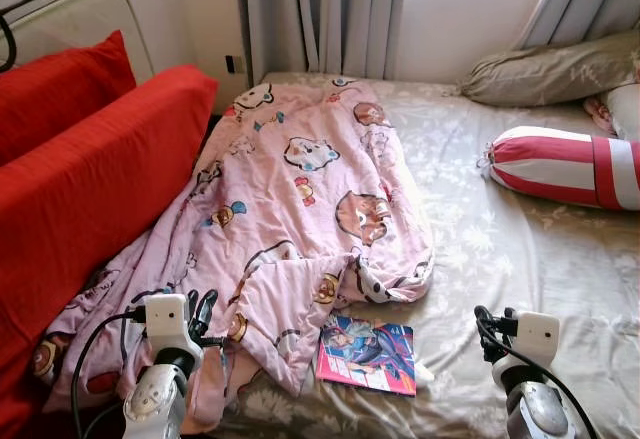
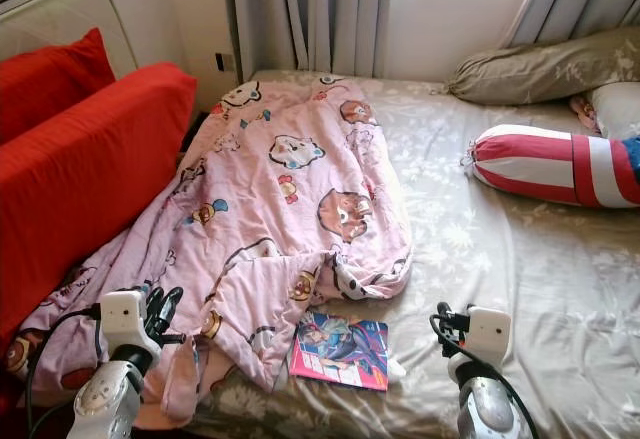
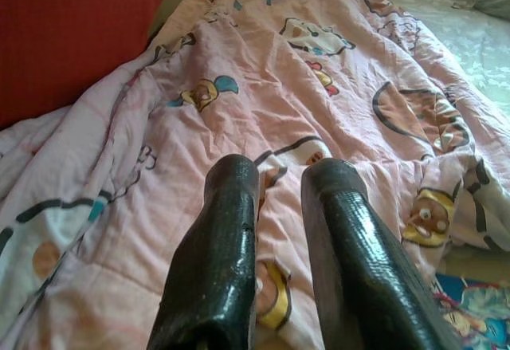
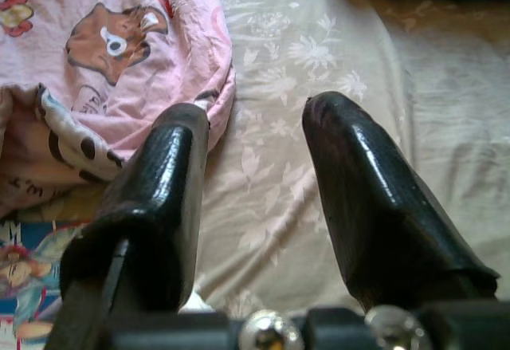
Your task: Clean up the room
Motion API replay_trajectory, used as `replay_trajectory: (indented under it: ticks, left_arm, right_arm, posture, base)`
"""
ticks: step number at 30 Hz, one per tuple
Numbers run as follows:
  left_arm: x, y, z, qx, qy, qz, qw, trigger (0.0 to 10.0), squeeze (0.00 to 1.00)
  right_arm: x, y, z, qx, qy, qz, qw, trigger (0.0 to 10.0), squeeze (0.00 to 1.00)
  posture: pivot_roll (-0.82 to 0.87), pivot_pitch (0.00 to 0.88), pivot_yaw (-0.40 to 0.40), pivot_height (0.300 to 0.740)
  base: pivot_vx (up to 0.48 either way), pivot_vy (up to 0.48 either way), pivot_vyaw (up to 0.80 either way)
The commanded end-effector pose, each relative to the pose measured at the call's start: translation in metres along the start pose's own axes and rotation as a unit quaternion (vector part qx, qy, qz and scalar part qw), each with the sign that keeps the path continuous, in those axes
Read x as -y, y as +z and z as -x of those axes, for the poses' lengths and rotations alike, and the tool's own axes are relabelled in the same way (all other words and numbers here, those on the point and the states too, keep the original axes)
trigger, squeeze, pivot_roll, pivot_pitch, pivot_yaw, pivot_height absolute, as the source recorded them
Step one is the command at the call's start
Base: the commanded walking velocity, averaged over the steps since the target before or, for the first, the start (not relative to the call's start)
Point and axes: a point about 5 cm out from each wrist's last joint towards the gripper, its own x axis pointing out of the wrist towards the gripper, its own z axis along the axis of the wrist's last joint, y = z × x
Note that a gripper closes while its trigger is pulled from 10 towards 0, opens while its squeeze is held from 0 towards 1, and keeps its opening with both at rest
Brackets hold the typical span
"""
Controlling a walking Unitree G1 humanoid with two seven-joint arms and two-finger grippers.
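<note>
bed: from the head camera i looked down on a bed (image 1: pixel 520 249) with a beige flowered sheet, running from the lower edge of the frame up to the grey curtains (image 1: pixel 325 14) at top centre
blanket: a crumpled pink blanket (image 1: pixel 300 209) printed with cartoon animals lay spread over the left half of the bed, its lower left corner spilling off toward the bottom left of the frame
book: a bright picture book (image 1: pixel 366 355) lay flat on the sheet at lower centre, just below the blanket's folded hem and partly tucked against it
cushions: two big red cushions (image 1: pixel 90 179) filled the left side of the frame, and the blanket's edge touched them
pillows: a red and white striped bolster (image 1: pixel 560 166) sat at the right edge, with a beige pillow (image 1: pixel 555 67) above it in the upper right
left gripper: the left gripper (image 3: pixel 279 198) hung just over the blanket at lower left; its fingers were a small gap apart, released, clasping nothing
right gripper: the right gripper (image 4: pixel 255 175) hovered over bare sheet at lower right, to the right of the book; its fingers (image 4: pixel 366 198) were spread wide and empty, blanket hem and book corner showing past one of them
</note>
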Motion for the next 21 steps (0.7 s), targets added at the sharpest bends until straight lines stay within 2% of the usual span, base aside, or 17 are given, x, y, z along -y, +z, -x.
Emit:
replay_trajectory:
  ticks: [1,4,7,8,21]
  left_arm:
    - [-0.002,-0.001,0.002,-0.005,0.004,0.002,1.0,10.0,0.0]
    - [-0.002,-0.004,0.003,-0.012,0.003,0.003,1.0,10.0,0.0]
    - [-0.001,-0.004,0.003,-0.014,0.001,0.003,1.0,10.0,0.0]
    - [0.0,-0.005,0.003,-0.016,-0.002,0.004,1.0,10.0,0.0]
    - [-0.001,-0.009,0.005,-0.028,-0.006,0.006,1.0,10.0,0.0]
  right_arm:
    - [0.001,0.0,0.001,-0.001,0.002,0.007,1.0,10.0,0.0]
    - [0.0,-0.007,0.001,-0.029,0.006,-0.002,1.0,10.0,0.0]
    - [0.0,-0.009,0.002,-0.033,0.004,0.016,0.999,10.0,0.0]
    - [0.0,-0.007,0.003,-0.023,0.005,0.003,1.0,10.0,0.0]
    - [-0.003,-0.011,0.003,-0.037,0.018,0.008,0.999,10.0,0.0]
  posture:
    - [0.0,0.032,-0.037,0.675]
    - [0.0,0.032,-0.034,0.665]
    - [0.0,0.033,-0.034,0.65]
    - [0.01,0.033,-0.036,0.65]
    - [0.01,0.023,-0.045,0.65]
  base:
    - [0.0,0.0,0.0]
    - [0.0,0.0,0.0]
    - [0.0,0.0,0.0]
    - [0.0,0.0,0.0]
    - [0.0,0.0,0.0]
